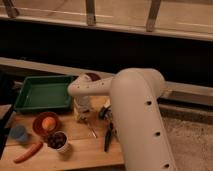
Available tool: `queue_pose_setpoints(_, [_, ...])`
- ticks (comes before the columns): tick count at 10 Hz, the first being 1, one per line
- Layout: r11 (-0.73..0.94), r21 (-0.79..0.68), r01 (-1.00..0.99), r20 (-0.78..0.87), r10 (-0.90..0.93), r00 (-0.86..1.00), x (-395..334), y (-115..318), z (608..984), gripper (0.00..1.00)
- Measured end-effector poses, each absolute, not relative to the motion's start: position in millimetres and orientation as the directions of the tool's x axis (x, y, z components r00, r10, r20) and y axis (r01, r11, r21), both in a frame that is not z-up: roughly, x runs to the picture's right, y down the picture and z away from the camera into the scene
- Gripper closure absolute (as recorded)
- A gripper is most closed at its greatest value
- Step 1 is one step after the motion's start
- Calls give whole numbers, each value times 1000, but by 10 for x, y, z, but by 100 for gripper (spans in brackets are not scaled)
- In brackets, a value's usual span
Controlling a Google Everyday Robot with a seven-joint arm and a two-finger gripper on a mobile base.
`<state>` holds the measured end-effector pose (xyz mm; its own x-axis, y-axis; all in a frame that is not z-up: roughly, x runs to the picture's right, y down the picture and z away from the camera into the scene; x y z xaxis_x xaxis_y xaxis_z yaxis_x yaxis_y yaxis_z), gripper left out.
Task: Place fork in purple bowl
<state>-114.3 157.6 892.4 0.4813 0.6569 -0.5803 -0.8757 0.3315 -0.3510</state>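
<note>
The purple bowl [93, 76] stands at the back of the wooden table, only its rim showing behind my white forearm. The slim silver fork [92, 131] lies flat on the table in front of it, next to a black-handled utensil [108, 138]. My gripper [83, 115] points down from the wrist, low over the table, just up and left of the fork's near end. The wrist hides the tabletop right under the gripper.
A green tray [42, 93] sits at the back left. An orange-red bowl [40, 125] holding an orange fruit, a white cup [59, 142] with dark contents, a blue cup [19, 133] and a carrot [28, 152] lie front left. My bulky upper arm [140, 120] covers the table's right side.
</note>
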Motion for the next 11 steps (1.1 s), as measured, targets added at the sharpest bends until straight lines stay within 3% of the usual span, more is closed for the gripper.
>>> queue_pose_setpoints(4, [333, -352, -875, -583, 653, 483, -1137, 1525, 8847, 98])
queue_pose_setpoints(11, [339, -361, -869, -561, 665, 493, -1165, 1549, 8873, 100])
